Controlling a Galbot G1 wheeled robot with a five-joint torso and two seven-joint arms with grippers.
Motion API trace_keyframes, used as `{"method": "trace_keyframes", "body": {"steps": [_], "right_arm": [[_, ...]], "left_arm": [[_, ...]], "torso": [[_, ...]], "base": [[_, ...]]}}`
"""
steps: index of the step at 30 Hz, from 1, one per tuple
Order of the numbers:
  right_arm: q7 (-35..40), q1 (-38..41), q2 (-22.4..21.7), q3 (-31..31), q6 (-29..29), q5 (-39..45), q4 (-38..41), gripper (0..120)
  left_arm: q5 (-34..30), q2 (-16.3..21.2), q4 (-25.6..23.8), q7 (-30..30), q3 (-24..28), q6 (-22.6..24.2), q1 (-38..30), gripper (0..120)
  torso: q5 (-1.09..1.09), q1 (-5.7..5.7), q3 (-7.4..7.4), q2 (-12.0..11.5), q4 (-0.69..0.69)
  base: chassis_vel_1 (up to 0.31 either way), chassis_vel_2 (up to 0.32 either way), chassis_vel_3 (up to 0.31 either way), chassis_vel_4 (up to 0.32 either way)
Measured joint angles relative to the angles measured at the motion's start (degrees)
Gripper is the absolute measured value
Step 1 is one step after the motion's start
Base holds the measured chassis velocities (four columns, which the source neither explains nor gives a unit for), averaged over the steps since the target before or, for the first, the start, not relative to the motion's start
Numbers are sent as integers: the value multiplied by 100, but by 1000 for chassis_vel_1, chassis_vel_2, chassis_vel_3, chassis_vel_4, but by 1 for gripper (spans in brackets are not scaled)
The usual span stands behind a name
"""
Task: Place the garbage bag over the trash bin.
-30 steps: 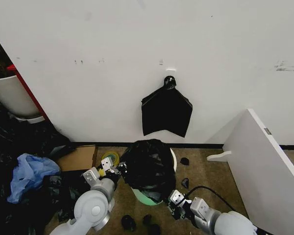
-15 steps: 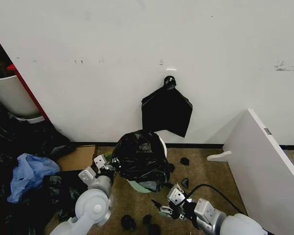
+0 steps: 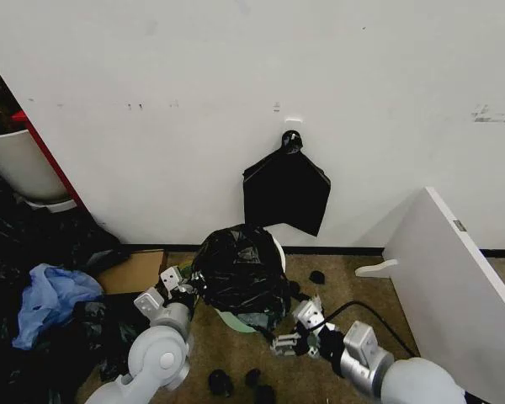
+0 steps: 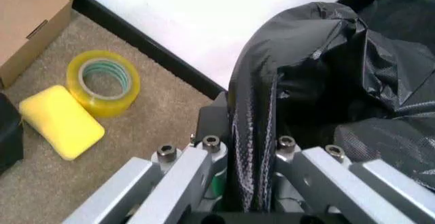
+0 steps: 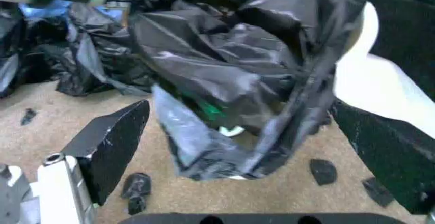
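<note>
The glossy black garbage bag (image 3: 240, 273) is draped over the cream-white trash bin (image 3: 279, 252), which leans tilted on the carpet near the wall; its pale base (image 3: 234, 321) pokes out below. My left gripper (image 3: 183, 286) is at the bag's left side, and in the left wrist view it is shut on a fold of the garbage bag (image 4: 253, 132). My right gripper (image 3: 288, 343) sits low at the bag's front right, open. In the right wrist view the garbage bag (image 5: 231, 81) hangs ahead of its spread fingers (image 5: 112, 142), and the trash bin wall (image 5: 380, 89) shows beside it.
A flat black pack (image 3: 286, 195) hangs on the wall above. A white board (image 3: 454, 278) leans at the right. A larger white bin (image 3: 21, 160), a blue bag (image 3: 46, 299), black bags and a cardboard box (image 3: 135, 271) crowd the left. A tape roll (image 4: 103, 84) and a sponge (image 4: 61, 122) lie nearby.
The bag and bin have shifted left and tipped toward the wall. My right gripper came off the bag's lower edge and opened, then edged back up toward it.
</note>
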Motion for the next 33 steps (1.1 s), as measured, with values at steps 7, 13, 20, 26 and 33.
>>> {"method": "trace_keyframes", "body": {"steps": [7,13,20,26,33], "right_arm": [[155,180,61,99,60,348,-306,77],[198,228,75,143,163,406,-509,55],[200,230,59,162,186,402,-529,30],[186,272,108,156,179,405,-576,7],[349,263,184,124,212,494,-600,0]], "left_arm": [[20,32,-52,78,27,-16,61,4],[19,68,-101,90,23,-16,86,4],[48,45,-68,114,27,-16,52,4],[50,51,-79,122,31,-16,85,4],[93,64,-70,234,27,-31,134,4]], "torso": [[0,0,0,0,0],[1,0,0,0,0],[0,0,0,0,0],[0,0,0,0,0],[0,0,0,0,0]], "base": [[0,0,0,0],[0,0,0,0],[0,0,0,0],[0,0,0,0],[0,0,0,0]]}}
